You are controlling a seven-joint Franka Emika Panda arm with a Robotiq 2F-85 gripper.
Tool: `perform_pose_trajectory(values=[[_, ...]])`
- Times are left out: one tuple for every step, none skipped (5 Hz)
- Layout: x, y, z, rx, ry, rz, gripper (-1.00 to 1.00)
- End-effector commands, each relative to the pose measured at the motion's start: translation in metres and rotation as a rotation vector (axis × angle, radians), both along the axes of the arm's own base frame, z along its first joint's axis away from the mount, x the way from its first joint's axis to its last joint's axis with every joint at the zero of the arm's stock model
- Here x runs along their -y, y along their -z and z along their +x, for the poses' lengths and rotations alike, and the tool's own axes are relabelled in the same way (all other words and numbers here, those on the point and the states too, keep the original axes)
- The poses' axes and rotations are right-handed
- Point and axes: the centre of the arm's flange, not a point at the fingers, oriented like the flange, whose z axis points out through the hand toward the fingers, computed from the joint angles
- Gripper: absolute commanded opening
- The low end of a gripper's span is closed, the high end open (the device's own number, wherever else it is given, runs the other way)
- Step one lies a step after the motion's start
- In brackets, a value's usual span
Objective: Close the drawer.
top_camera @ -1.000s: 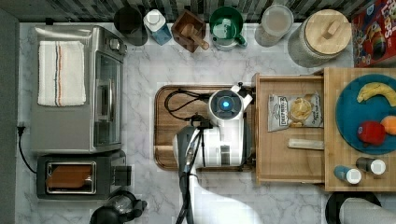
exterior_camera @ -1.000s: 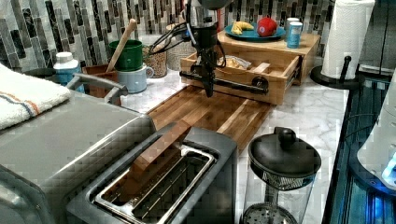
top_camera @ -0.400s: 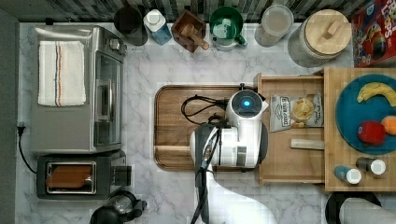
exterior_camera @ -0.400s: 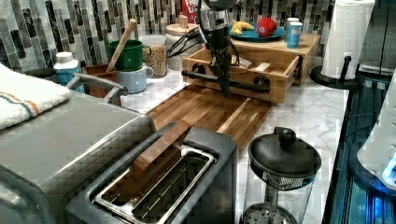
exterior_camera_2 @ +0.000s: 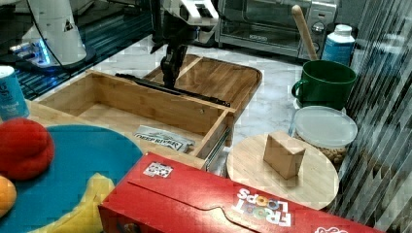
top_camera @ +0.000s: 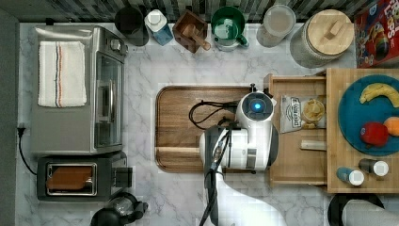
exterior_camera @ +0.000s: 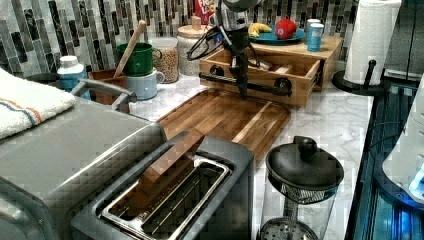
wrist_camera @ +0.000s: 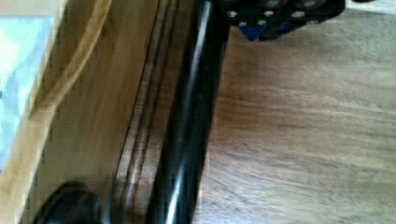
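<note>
drawer: you are looking at one drawer (top_camera: 295, 162), sitting pulled out at the right of centre in the top view, just beside the board's right edge.
handle: one black bar handle (exterior_camera: 250, 84) is running across the drawer's front, centre of the left view.
gripper: your one gripper (exterior_camera: 243, 91) is hanging fingers-down at the handle, upper centre in the left view; it is standing closed, touching the handle.
drawer contents: one snack packet (top_camera: 301, 113) and one small wooden bar (top_camera: 313, 145) are lying inside.
board: one dark wooden board (top_camera: 181, 127) is lying mid-frame in the top view.
shelf top: one blue plate (top_camera: 350, 113) is carrying one banana (top_camera: 379, 92) and one red fruit (top_camera: 375, 133); two small bottles (top_camera: 350, 176) are standing at the lower right.
left side: one toaster oven (top_camera: 77, 89) and one toaster (top_camera: 70, 178) are sitting there.
</note>
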Motion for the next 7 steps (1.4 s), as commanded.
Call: perform_pose_trajectory(values=[[0.162, -0.061, 0.031, 0.185, 0.086, -0.009, -1.0], [0.193, -0.058, 0.026, 0.257, 0.127, -0.01, -1.0], [0.22, -0.047, 0.025, 0.271, 0.134, -0.028, -1.0], [0.256, -0.061, 0.013, 0.266, 0.131, -0.074, -1.0], [0.281, -0.076, 0.013, 0.257, 0.146, -0.122, -1.0], [0.29, -0.08, 0.008, 0.313, 0.175, -0.202, -1.0], [0.288, -0.083, 0.005, 0.34, 0.17, -0.255, -1.0]])
